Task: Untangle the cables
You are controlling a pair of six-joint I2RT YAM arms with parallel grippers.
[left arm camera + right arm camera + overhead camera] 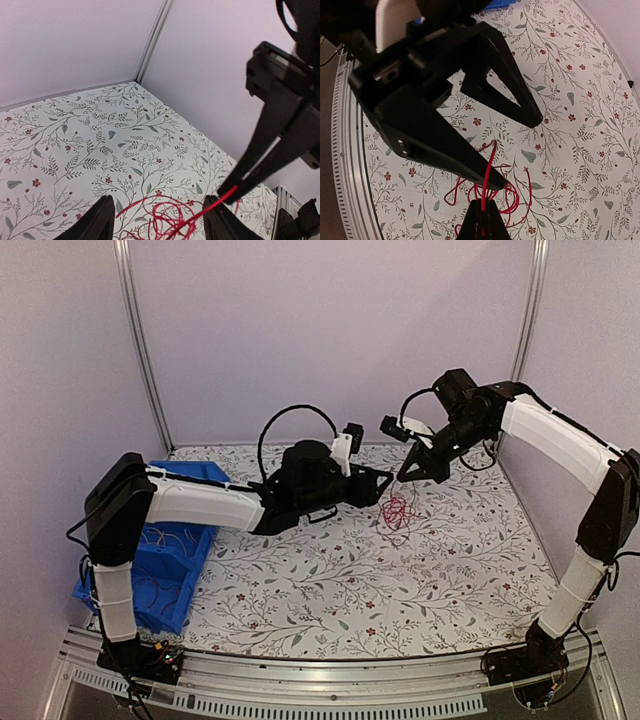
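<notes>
The cables [397, 508] show as a loose clump of thin red wire hanging above the flowered table, right of centre. My right gripper [404, 480] hangs just above the clump, shut on one red strand that rises taut from it. The right wrist view has that strand pinched at my right gripper [484, 202], with the cables [512, 192] below. My left gripper [383, 489] reaches in from the left and is open. In the left wrist view the cables [165, 220] hang just ahead of the open left gripper [159, 200], untouched, and the right gripper [231, 192] holds the strand's end.
A blue bin [170, 560] with thin wires inside stands at the table's left edge, under the left arm. White walls with metal posts [140, 340] close the back and sides. The two grippers' fingers almost touch above the clump.
</notes>
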